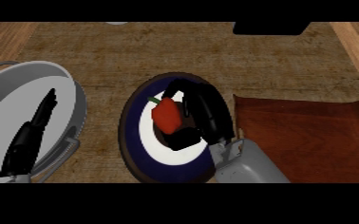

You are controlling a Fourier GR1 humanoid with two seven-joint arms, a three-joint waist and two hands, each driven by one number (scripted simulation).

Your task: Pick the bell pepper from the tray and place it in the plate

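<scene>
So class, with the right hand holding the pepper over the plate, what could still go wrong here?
1. The right hand is curled round the bell pepper; opening unevenly could roll it off the plate.
2. Withdrawing, the fingers might drag the pepper toward the tray.
3. The left hand rests by a grey pan, which it could knock if moved.

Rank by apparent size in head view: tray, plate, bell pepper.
Largest to smallest:
1. Tray, though cut off by the view's edge
2. Plate, close to the visible part of the tray, so uncertain
3. Bell pepper, clearly smallest
</scene>
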